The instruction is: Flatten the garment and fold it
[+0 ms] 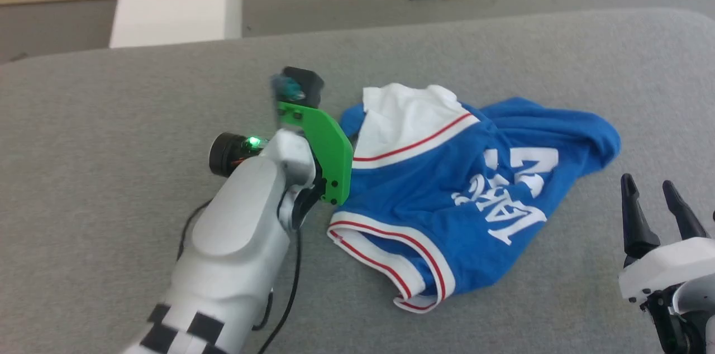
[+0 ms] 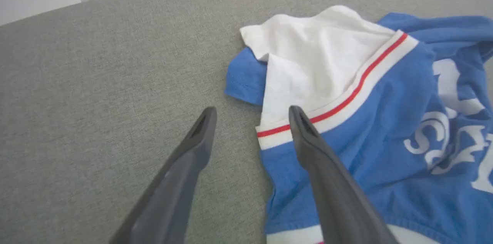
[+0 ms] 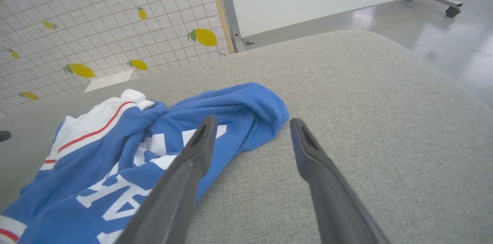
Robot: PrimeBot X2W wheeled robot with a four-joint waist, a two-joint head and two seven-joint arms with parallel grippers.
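the left gripper (image 2: 252,110) is angled down over the white panel of the garment (image 1: 424,175), fingers spread, and the right gripper (image 1: 647,182) is held near its blue corner, likewise spread.

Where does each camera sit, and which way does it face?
Head: up high, facing down at the shirt on the pad; shows left forearm, right tool.
Left wrist: on that arm, faces along the open left tool toward the white sleeve.
Right wrist: on that arm, faces along the open right tool, over the blue edge.
Shared: all show the shirt.
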